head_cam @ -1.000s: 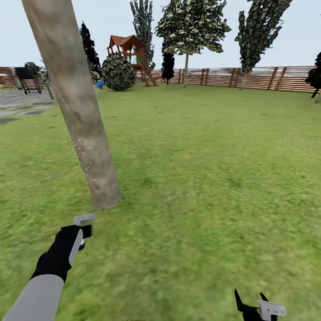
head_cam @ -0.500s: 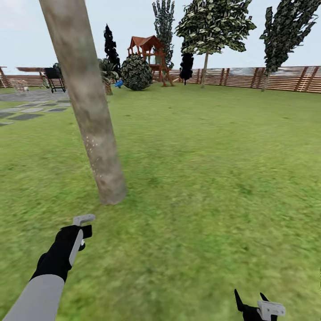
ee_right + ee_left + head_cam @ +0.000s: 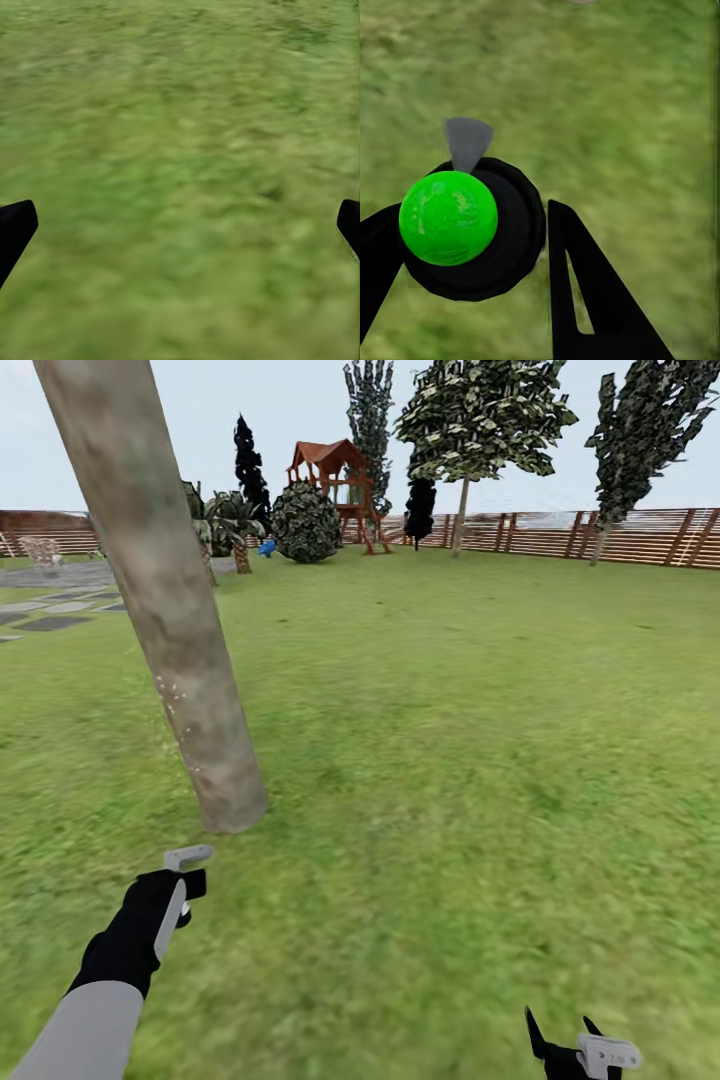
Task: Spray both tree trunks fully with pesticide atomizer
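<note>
1. Head view: spraying step, standing near thick mottled grey-brown tree trunk (image 3: 160,610).
2. Left gripper (image 3: 472,247) clamping round black green-topped atomizer (image 3: 448,217).
3. Right gripper (image 3: 180,225) gaping, empty, over grass (image 3: 187,112).
4. Next, probably: aiming nozzle higher, circling trunk.

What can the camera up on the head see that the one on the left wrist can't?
Head view alone: the tree trunk standing just ahead of the left hand, the wooden fence, the play tower and the right hand. Left wrist view alone: a close look at the black atomizer with a bright green ball on it, gripped between the fingers. Both share the grass.
</note>
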{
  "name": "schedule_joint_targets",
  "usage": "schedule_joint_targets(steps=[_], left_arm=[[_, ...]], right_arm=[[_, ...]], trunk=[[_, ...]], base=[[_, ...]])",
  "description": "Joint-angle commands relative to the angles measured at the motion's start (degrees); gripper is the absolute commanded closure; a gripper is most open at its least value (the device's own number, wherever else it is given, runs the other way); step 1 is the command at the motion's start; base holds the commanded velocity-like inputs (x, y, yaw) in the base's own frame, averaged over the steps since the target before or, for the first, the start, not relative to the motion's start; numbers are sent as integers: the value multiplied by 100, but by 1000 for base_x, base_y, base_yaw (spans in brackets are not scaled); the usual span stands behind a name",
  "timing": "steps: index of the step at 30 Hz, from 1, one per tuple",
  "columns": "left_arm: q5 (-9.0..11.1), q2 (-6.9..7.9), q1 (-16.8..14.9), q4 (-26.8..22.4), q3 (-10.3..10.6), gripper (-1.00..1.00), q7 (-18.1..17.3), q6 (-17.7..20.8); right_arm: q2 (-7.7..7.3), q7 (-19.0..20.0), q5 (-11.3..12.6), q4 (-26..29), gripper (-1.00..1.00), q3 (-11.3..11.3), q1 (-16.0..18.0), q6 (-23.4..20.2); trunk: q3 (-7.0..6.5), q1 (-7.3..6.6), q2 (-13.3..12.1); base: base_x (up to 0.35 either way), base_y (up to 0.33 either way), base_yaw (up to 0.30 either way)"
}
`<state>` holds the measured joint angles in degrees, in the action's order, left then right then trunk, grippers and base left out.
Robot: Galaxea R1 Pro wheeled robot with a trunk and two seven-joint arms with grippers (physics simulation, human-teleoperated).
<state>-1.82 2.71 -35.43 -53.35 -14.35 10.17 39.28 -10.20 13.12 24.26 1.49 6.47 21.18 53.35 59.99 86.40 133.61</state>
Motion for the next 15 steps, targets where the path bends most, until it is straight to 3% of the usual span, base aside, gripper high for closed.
schedule_joint_targets(steps=[1, 11, 15], left_arm=[[-7, -8, 0, 0, 3, 100, 3, 1], [-12, -16, 1, 0, 2, 100, 3, -8], [-4, -24, 0, 0, 9, 100, 3, -8]], right_arm=[[0, -1, 0, 0, -100, 2, 0, 0], [0, -1, 0, 0, -100, 3, 0, 0], [0, -1, 0, 0, -100, 1, 0, 0]], trunk=[[0, 0, 0], [0, 0, 0], [0, 0, 0]], base=[[241, -187, 191], [241, -187, 266], [235, -193, 60]])
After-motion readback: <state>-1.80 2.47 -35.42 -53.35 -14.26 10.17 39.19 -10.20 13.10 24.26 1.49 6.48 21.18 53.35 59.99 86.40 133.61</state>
